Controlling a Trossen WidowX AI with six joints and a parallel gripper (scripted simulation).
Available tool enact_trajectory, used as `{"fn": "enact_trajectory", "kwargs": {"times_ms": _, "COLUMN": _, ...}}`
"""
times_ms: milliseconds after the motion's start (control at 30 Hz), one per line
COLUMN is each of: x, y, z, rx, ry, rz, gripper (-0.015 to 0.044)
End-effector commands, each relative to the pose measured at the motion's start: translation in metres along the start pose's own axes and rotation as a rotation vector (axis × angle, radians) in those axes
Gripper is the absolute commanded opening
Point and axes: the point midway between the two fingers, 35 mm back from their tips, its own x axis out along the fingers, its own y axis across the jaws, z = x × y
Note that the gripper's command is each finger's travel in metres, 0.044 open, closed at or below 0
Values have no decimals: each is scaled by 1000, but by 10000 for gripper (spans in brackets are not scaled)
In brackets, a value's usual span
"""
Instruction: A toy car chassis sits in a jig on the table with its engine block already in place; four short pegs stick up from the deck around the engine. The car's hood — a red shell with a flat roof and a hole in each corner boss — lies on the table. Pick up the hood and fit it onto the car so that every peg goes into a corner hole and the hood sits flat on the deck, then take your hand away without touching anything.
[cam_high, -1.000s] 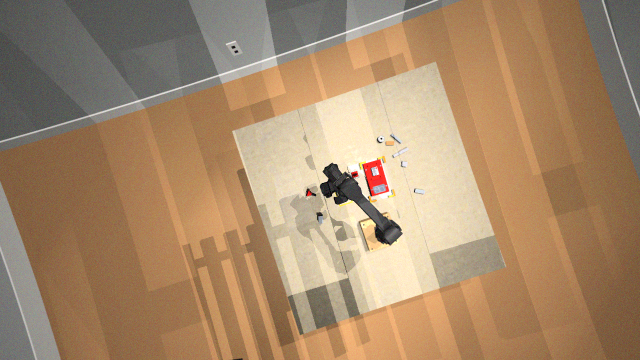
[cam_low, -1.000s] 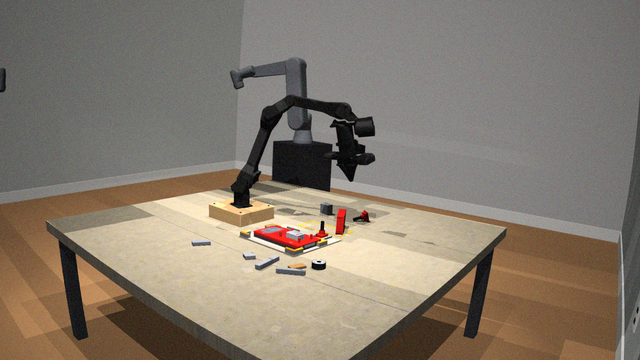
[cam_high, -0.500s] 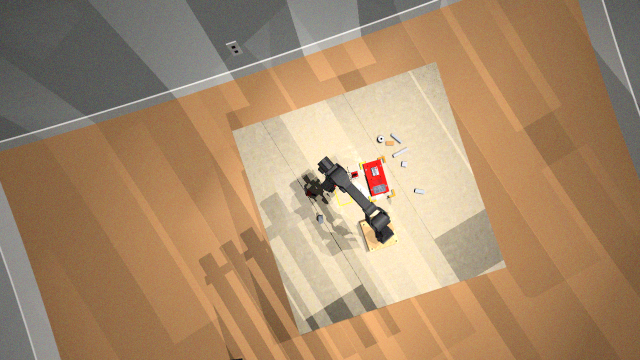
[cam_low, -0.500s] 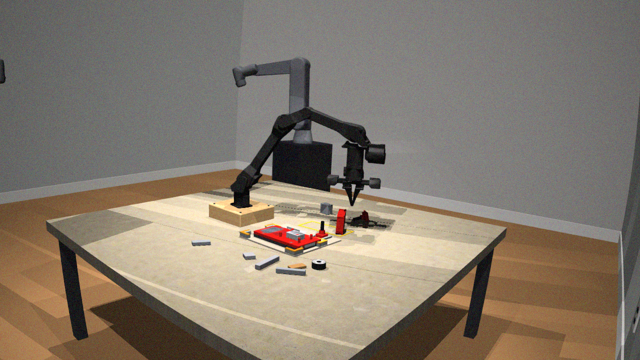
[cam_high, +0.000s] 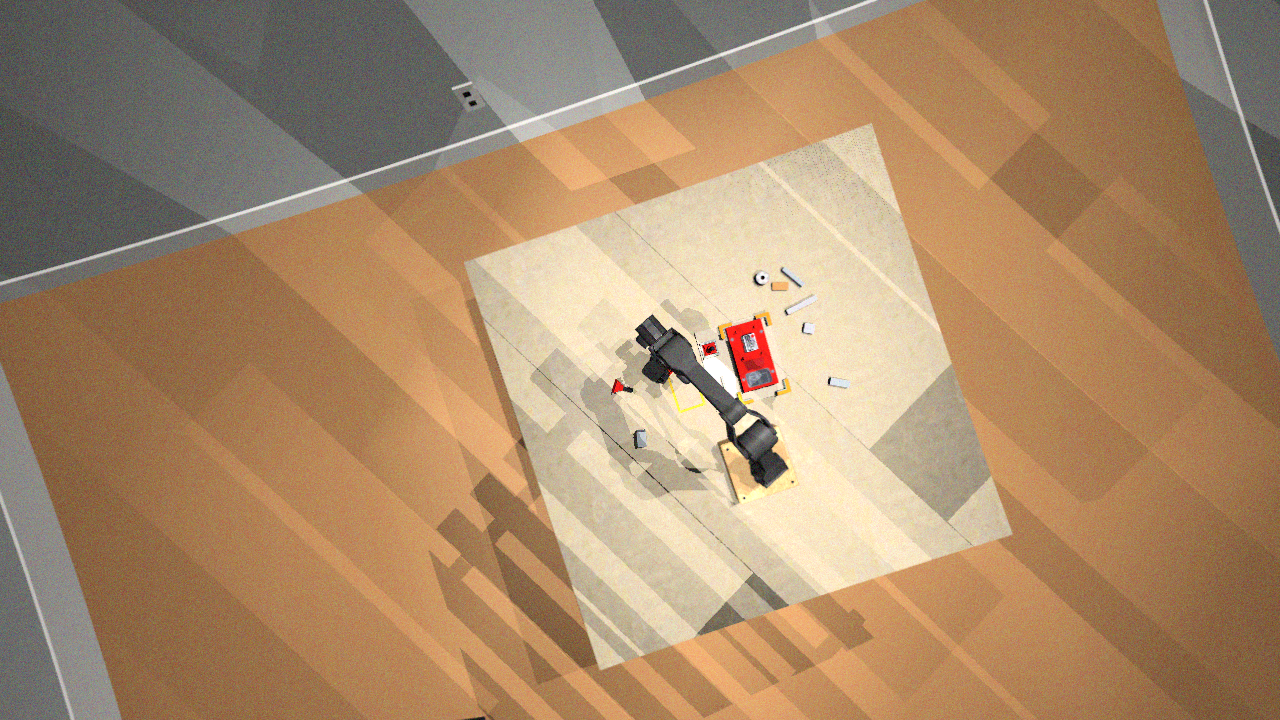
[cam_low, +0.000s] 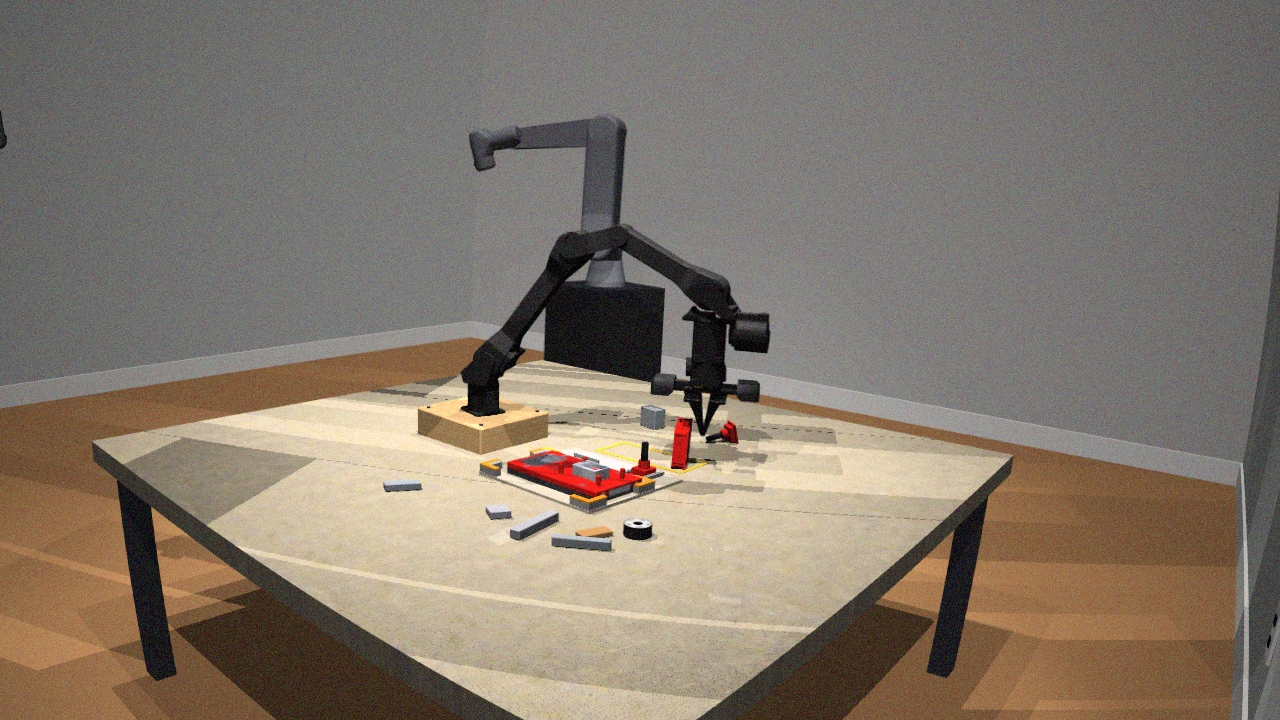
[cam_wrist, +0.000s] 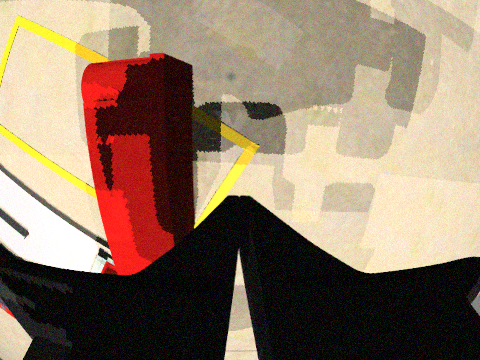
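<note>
the hood (cam_low: 682, 445) stands on its edge on the table (cam_low: 805, 573), upright, just beside the gripper (cam_low: 703, 425) and its top slightly higher than the fingertips, on the side toward the chassis. in the wrist view the hood (cam_wrist: 143, 160) rises left of the closed fingers, its lower end hidden behind the left finger; whether it touches that finger cannot be told. the gripper (cam_wrist: 239, 254) is clenched tight with only a thin slit between the two black fingers, and it holds nothing.

the hood is a bright red shell, tall and narrow as it stands, with a rounded upper corner and a darker, shaded side face. its corner holes cannot be made out. it stands at a corner of a yellow outlined rectangle (cam_wrist: 40, 40) marked on the table.

in the exterior view the red car chassis (cam_low: 572, 474) lies flat in its jig (cam_low: 583, 501) with orange corner blocks, a grey engine block (cam_low: 590, 469) on the deck, near the hood but apart from it. a small red-and-black part (cam_low: 725, 433) lies on the table just beyond the gripper, and a grey cube (cam_low: 652, 416) sits farther back. from above, the arm (cam_high: 707, 380) reaches from its wooden base (cam_high: 739, 486) across the yellow outline, covering the hood.
</note>
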Motion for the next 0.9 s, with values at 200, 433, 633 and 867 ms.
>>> {"fn": "enact_trajectory", "kwargs": {"times_ms": 200, "x": 2, "y": 2, "z": -1, "rx": -6, "ry": 4, "rz": -1, "gripper": 0}}
{"fn": "enact_trajectory", "kwargs": {"times_ms": 433, "x": 2, "y": 5, "z": -1, "rx": -6, "ry": 4, "rz": 0, "gripper": 0}}
{"fn": "enact_trajectory", "kwargs": {"times_ms": 633, "x": 2, "y": 8, "z": -1, "rx": -6, "ry": 4, "rz": 0, "gripper": 0}}
{"fn": "enact_trajectory", "kwargs": {"times_ms": 867, "x": 1, "y": 10, "z": -1, "rx": -6, "ry": 4, "rz": 0, "gripper": 0}}
